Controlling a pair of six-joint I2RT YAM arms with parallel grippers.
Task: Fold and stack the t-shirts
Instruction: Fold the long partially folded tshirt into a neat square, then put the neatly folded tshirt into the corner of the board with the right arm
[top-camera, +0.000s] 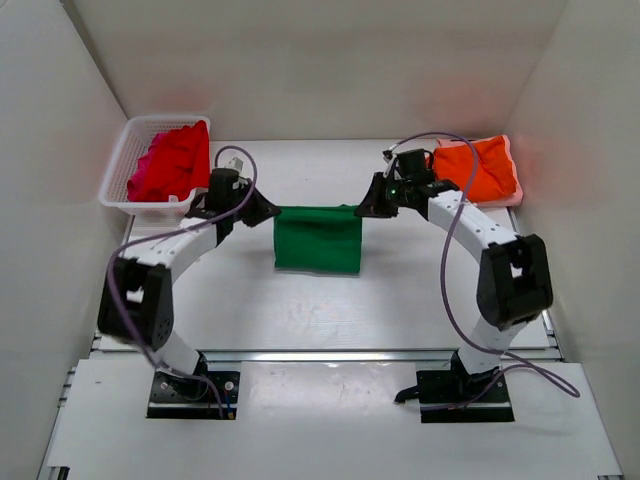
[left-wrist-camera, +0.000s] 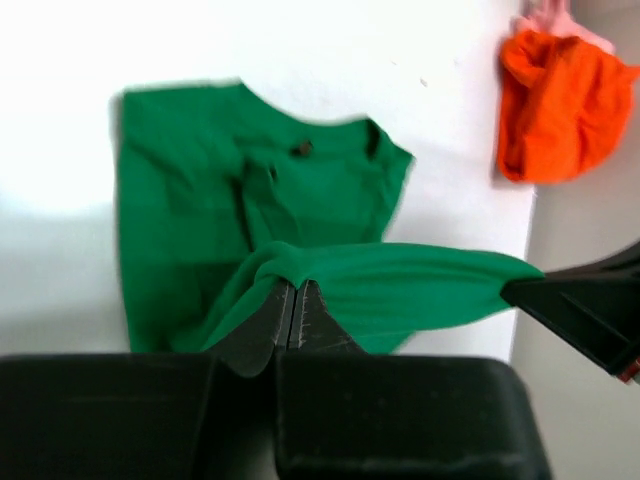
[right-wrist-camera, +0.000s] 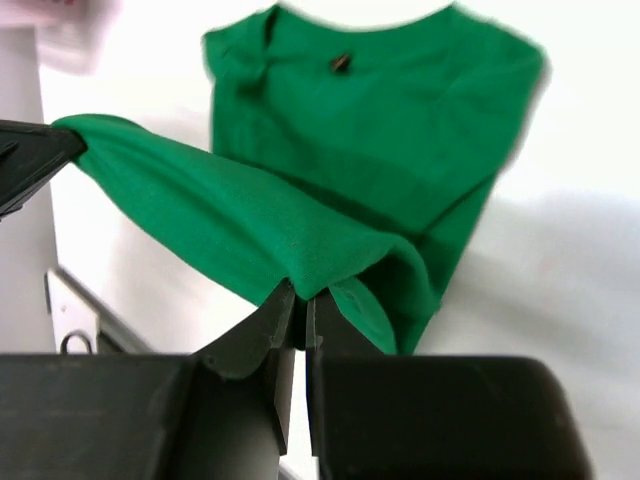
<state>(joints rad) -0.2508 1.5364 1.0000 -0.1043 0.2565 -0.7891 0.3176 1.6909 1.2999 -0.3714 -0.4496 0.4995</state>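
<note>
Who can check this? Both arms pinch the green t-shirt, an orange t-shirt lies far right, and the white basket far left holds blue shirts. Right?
Not quite. The white basket holds red and magenta shirts, not blue; the top external view shows it. The rest stands: left fingers and right fingers pinch the green t-shirt, and the orange t-shirt lies far right.
</note>
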